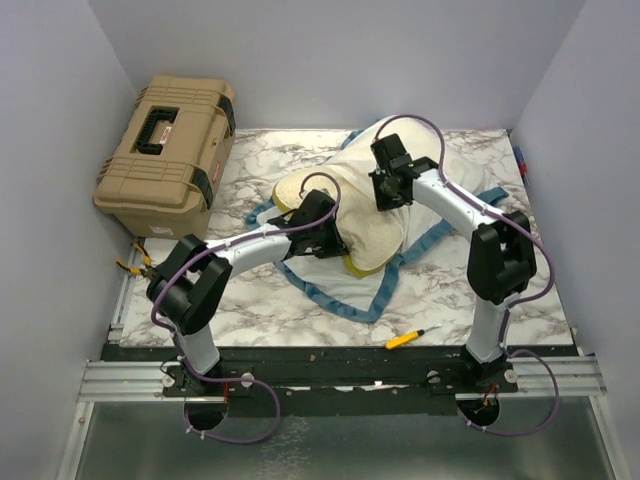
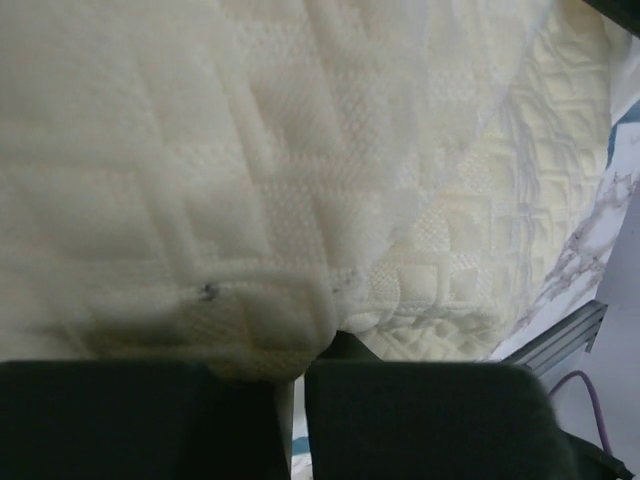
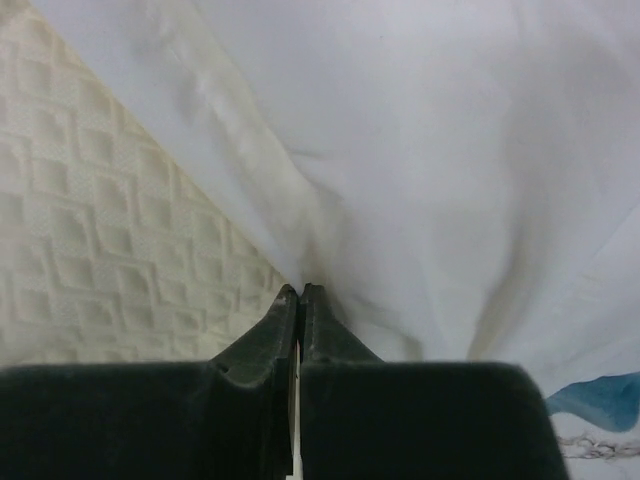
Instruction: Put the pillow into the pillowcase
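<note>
The cream quilted pillow [image 1: 368, 232] lies in the middle of the marble table [image 1: 270, 310]. The pillowcase [image 1: 455, 165], plain white side out, drapes over the pillow's far right part. Its blue trim [image 1: 352, 300] trails on the table round the near side. My left gripper [image 1: 322, 226] sits at the pillow's left edge. In the left wrist view the pillow [image 2: 450, 260] fills the frame, and the left gripper [image 2: 295, 362] is shut on a bulging lump of it. My right gripper [image 1: 390, 188] is on top. In the right wrist view the right gripper [image 3: 300, 290] is shut on a fold of the white pillowcase [image 3: 430, 150], beside the pillow [image 3: 90, 250].
A tan hard case [image 1: 165, 155] stands at the table's back left corner. Yellow-handled pliers [image 1: 135, 262] lie at the left edge, and a yellow screwdriver [image 1: 410, 337] lies near the front edge. Grey walls close in the left, back and right sides.
</note>
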{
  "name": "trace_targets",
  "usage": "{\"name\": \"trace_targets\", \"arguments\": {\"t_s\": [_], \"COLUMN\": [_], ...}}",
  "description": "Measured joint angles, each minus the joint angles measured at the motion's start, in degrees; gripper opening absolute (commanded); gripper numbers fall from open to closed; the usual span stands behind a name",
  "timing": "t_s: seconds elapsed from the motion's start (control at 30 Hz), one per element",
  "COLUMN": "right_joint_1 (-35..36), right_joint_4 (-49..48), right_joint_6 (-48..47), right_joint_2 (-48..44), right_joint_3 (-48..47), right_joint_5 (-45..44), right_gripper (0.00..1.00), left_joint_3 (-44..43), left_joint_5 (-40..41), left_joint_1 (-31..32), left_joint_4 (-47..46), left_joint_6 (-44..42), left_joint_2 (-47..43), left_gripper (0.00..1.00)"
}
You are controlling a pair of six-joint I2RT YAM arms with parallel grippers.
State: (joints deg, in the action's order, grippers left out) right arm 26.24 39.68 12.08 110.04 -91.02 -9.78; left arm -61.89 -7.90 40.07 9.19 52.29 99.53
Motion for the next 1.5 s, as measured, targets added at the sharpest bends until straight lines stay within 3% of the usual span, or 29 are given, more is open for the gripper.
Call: {"name": "trace_targets", "arguments": {"t_s": [0.5,0.77,1.03,1.07,1.13,1.3,1.37,1.5], "right_joint_1": [-1.0,-2.7,-6.4,-6.5,-6.5,-6.1,-5.9,-5.5], "right_joint_4": [10.1,9.9,1.4,1.4,1.9,5.7,7.1,9.1], "right_joint_6": [2.2,5.4,11.7,11.8,11.3,8.4,7.1,4.7], "right_joint_2": [-13.0,-14.1,-15.9,-15.9,-15.9,-16.0,-16.2,-17.6], "right_joint_3": [-2.4,-1.0,6.5,6.8,6.9,6.7,6.7,6.7], "right_joint_5": [20.2,34.4,55.0,55.9,55.7,49.5,46.6,42.2], "right_gripper": [0.00,0.00,0.01,0.04,0.23,0.66,0.74,0.81], "left_joint_3": [-7.2,-8.1,-9.0,-9.3,-9.8,-9.4,-7.1,0.5], "left_joint_5": [-2.0,0.1,1.4,1.3,0.5,-1.5,-1.4,1.8], "left_joint_1": [0.2,0.2,0.2,0.1,0.1,0.0,0.0,-0.4], "left_joint_4": [-4.2,-6.5,-7.0,-7.0,-7.0,-7.5,-7.9,-5.6], "left_joint_6": [1.8,4.3,5.8,5.9,5.9,5.6,5.8,6.2], "left_joint_2": [1.0,3.0,5.0,5.6,6.6,6.6,5.0,-3.0], "left_gripper": [0.00,0.00,0.00,0.00,0.02,0.42,0.56,0.67]}}
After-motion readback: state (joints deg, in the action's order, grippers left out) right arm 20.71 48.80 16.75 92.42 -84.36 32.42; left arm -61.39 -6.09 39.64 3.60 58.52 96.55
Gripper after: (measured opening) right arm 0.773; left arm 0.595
